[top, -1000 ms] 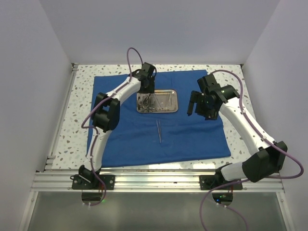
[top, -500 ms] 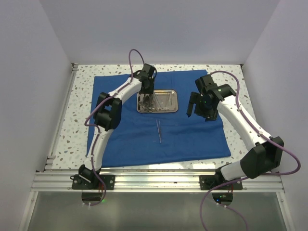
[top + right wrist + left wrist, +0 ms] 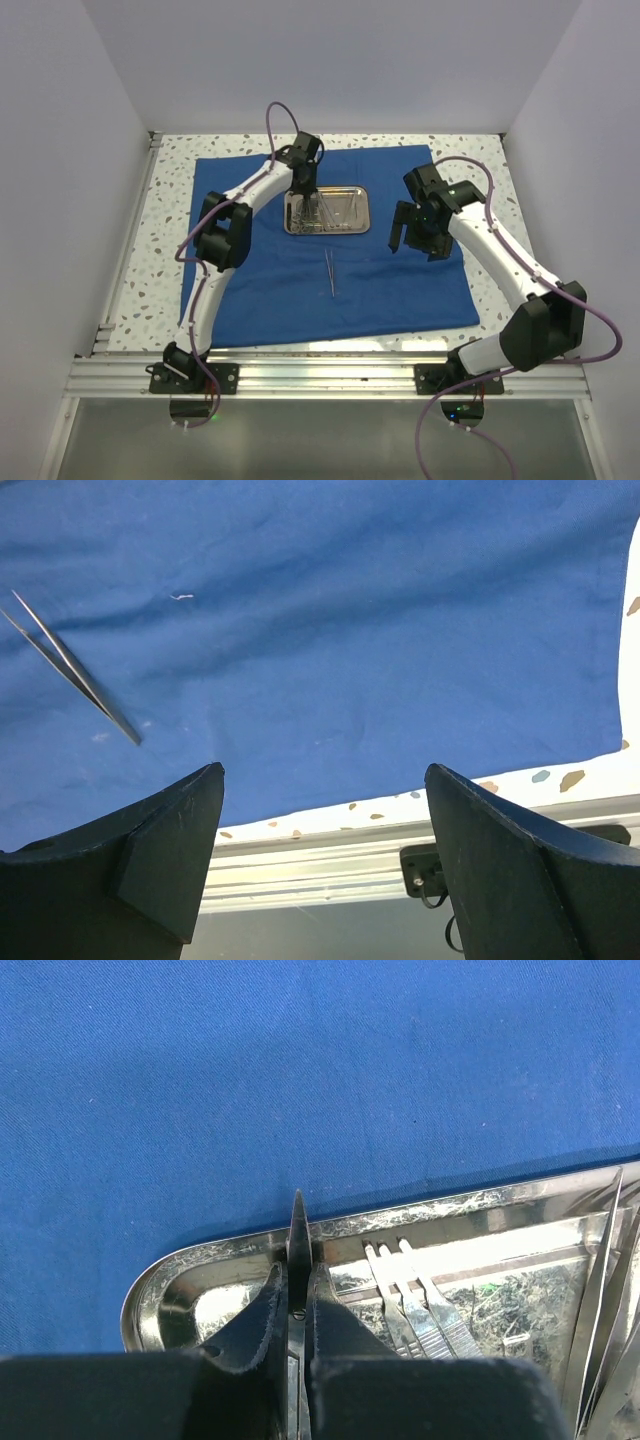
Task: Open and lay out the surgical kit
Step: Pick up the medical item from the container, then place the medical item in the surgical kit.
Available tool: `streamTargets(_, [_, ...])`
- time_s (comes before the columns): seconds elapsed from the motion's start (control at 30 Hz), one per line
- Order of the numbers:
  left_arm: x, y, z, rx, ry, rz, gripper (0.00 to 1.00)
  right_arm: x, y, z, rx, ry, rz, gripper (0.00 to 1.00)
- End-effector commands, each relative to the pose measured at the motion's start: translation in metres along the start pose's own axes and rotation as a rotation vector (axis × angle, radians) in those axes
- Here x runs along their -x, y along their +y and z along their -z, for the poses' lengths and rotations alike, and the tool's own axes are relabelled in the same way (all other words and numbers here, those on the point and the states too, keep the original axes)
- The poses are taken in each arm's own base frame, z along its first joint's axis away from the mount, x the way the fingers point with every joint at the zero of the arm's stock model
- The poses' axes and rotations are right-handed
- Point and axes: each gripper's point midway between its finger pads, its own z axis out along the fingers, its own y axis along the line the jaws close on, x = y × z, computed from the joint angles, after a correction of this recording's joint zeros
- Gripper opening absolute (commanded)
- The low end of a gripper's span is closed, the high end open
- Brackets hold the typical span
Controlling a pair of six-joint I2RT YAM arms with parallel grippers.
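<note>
The fingers (image 3: 250, 1332) of the left gripper (image 3: 297, 1298) are pressed together on a thin silver blade with a small pivot screw, which appears to be the scissors (image 3: 297, 1228). The pointed tip stands up out of the narrow slit between the two dark pads. This grip sits at the rounded left corner of the steel tray (image 3: 200, 1256), just inside its rim. Beside it, in the tray, lie more silver instruments (image 3: 425, 1312) with ridged handles, side by side and close together; which is which cannot be told. The tray rests on the royal-blue cloth wrap (image 3: 400, 290), which is spread open and flat over the speckled table (image 3: 150, 262). The tray lies toward the far middle of the cloth. One pair of tweezers (image 3: 330, 272) lies alone on the bare cloth, nearer than the tray and apart from it, pointing roughly toward the far edge. The right gripper (image 3: 322, 772) hangs above the right part of the cloth, to the right of the tray, its two dark fingers spread wide with nothing between them. In its wrist view the cloth's near edge, a strip of table and a metal rail (image 3: 300, 875) are visible below.
</note>
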Motion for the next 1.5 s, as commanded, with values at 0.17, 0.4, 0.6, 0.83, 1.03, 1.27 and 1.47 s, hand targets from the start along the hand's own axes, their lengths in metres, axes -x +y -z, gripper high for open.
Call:
streamTargets(0.17, [0.036, -0.001, 0.052, -0.032, -0.036, 0.031, 0.00, 0.006, 0.001, 0.007, 0.032, -0.053, -0.004, 0.86])
streamTargets(0.4, [0.079, -0.010, 0.110, -0.082, -0.150, 0.064, 0.00, 0.007, 0.004, 0.009, 0.061, -0.064, 0.007, 0.86])
streamTargets(0.6, [0.066, 0.001, 0.146, -0.057, -0.144, 0.099, 0.00, 0.005, 0.007, 0.007, 0.086, -0.063, 0.021, 0.86])
streamTargets(0.83, [-0.076, 0.033, 0.181, 0.027, 0.003, 0.119, 0.00, 0.036, 0.040, 0.008, 0.168, -0.090, 0.035, 0.86])
streamTargets(1.03, [-0.179, 0.053, 0.204, 0.024, 0.074, 0.202, 0.00, 0.088, 0.091, -0.010, 0.238, -0.110, 0.040, 0.86])
streamTargets(1.27, [-0.242, 0.065, 0.202, 0.032, 0.147, 0.270, 0.36, 0.136, 0.134, -0.058, 0.233, -0.102, 0.043, 0.84])
streamTargets(1.47, [-0.248, 0.075, 0.216, 0.053, 0.137, 0.278, 0.99, 0.167, 0.156, -0.095, 0.203, -0.117, 0.034, 0.70])
